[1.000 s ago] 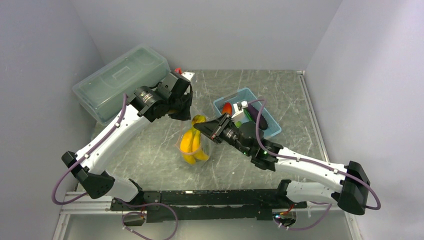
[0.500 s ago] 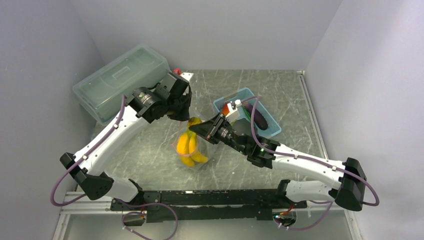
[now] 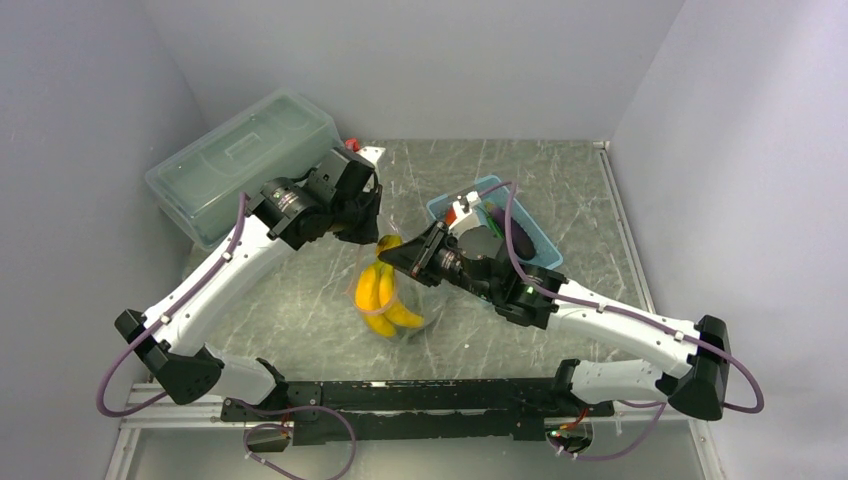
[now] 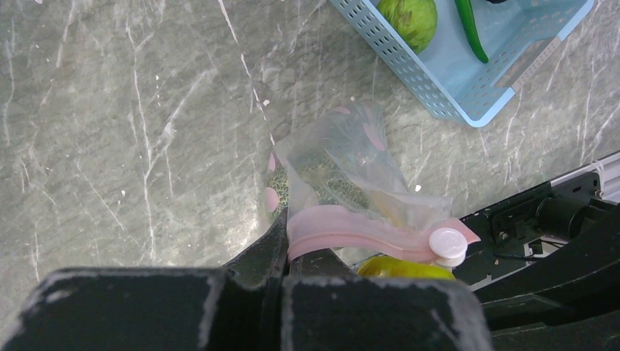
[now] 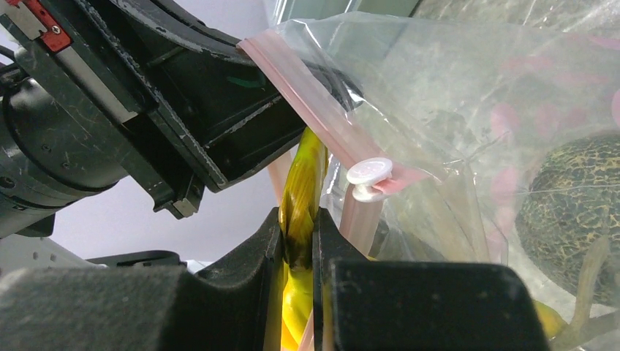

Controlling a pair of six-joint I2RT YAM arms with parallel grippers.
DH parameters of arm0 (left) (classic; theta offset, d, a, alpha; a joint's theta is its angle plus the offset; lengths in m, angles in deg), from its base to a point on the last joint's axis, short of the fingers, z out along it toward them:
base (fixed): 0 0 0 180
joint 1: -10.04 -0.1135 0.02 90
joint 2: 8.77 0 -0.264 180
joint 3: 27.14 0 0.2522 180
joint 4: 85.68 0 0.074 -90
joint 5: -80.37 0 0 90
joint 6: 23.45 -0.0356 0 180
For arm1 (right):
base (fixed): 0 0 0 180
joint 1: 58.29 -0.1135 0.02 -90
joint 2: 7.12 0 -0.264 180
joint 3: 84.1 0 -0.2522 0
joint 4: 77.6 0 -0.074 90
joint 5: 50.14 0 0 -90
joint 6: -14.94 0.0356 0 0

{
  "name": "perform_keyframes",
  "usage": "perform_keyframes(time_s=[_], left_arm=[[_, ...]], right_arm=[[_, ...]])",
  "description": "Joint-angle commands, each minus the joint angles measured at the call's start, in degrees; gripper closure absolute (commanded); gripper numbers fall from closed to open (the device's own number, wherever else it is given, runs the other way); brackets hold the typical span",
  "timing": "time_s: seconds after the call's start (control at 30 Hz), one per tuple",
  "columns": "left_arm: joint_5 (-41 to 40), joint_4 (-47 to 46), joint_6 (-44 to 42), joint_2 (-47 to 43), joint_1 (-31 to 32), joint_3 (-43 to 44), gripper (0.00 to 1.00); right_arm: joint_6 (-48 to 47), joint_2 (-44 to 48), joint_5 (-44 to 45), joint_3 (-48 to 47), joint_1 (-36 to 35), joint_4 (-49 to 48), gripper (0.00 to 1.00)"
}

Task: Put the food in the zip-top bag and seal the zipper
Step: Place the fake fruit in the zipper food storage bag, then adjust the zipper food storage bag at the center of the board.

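Note:
The zip-top bag (image 3: 408, 318) hangs over the table's middle. My left gripper (image 4: 286, 241) is shut on one end of its pink zipper (image 4: 351, 228), whose white slider (image 4: 447, 243) sits at the other end. Yellow bananas (image 3: 380, 295) hang in the bag's mouth. My right gripper (image 5: 297, 241) is shut on the bananas' stem (image 5: 303, 183), right beside the slider (image 5: 369, 174). A dull-green netted lump (image 5: 577, 197) lies inside the bag. In the top view the two grippers (image 3: 370, 232) (image 3: 392, 250) meet above the bananas.
The light-blue basket (image 4: 446, 80) stands to the right with a green round fruit (image 4: 413, 16) and a green pod (image 4: 469, 29) in it. A large translucent lidded box (image 3: 235, 160) sits at the back left. The right forearm crosses in front of the basket (image 3: 545, 262).
Both grippers have shifted a little to the left, carrying the bag and bananas with them. Both grips are unchanged.

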Motion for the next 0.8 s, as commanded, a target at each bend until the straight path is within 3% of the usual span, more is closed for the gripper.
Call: perform_keyframes(time_s=[0.0,0.27,0.3,0.33,0.4,0.47,0.5,0.77], left_arm=[[-0.24,-4.03,-0.96,-2.06,-0.53,0.10,1.00],[0.11,-4.53,-1.18,-2.12,-0.53,-0.32,1.00],[0.04,-4.46,-1.20,-2.16,-0.49,-0.35,1.00],[0.02,-4.47,-1.19,-2.24,-0.47,-0.43,1.00],[-0.11,-4.44,-1.30,-2.44,-0.55,-0.67,1.00],[-0.14,-4.49,-1.28,-2.63,-0.54,-0.78,1.00],[-0.15,-4.45,-1.35,-2.63,-0.50,-0.72,1.00],[-0.59,-4.33,-1.62,-2.73,-0.52,-0.55,1.00]], right_arm=[[0.14,1.15,-1.36,-3.23,-0.74,2.39,1.00],[0.14,-0.30,-1.36,-8.70,-0.75,9.35,1.00],[0.14,-0.67,-1.36,-9.39,-0.80,10.58,0.26],[0.14,-0.95,-1.36,-10.10,-0.74,11.69,0.04],[0.14,-1.05,-5.02,-10.87,-0.78,13.20,0.01],[0.14,-0.77,-2.46,-10.80,-0.77,13.38,0.00],[-39.14,-0.67,-2.37,-10.82,-0.74,13.33,0.00],[-42.54,0.91,-2.36,-11.12,-0.76,14.11,0.01]])
